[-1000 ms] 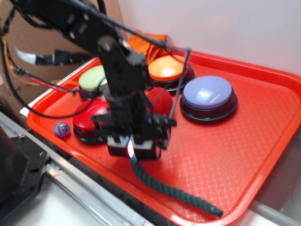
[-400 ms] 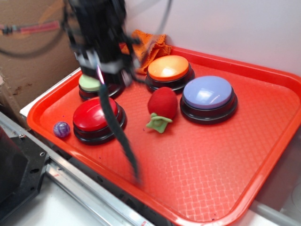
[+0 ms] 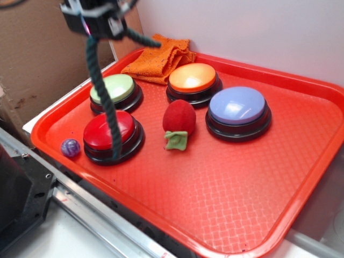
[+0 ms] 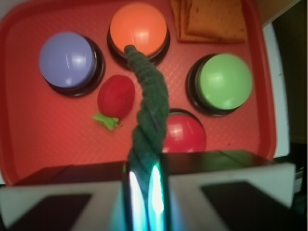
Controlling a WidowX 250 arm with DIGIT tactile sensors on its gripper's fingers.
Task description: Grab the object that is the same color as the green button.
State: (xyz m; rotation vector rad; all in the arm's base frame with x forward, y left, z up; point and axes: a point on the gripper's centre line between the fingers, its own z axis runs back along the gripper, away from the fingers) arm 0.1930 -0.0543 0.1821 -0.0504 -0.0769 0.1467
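My gripper [image 3: 94, 24] is high above the tray's left rear corner, shut on the dark green twisted rope [image 3: 105, 102]. The rope hangs from the jaws in the exterior view, its lower end in front of the red button [image 3: 107, 131], and a short end sticks out to the right. In the wrist view the rope [image 4: 149, 115] runs up out of my gripper [image 4: 143, 185]. The pale green button [image 3: 113, 88] stands on the tray at the back left; it shows in the wrist view as the green button [image 4: 225, 82].
The red tray [image 3: 242, 183] also carries an orange button [image 3: 192, 76], a lavender-blue button [image 3: 237, 106], a red plush ball with a green leaf [image 3: 179, 119] and a small purple marble [image 3: 70, 147]. An orange cloth [image 3: 158, 58] lies at the back edge. A metal rail [image 3: 80, 215] runs along the front.
The gripper has risen from the tray's front to high above its left rear corner, carrying the rope off the tray; the rope now dangles. The plush ball has come fully into view.
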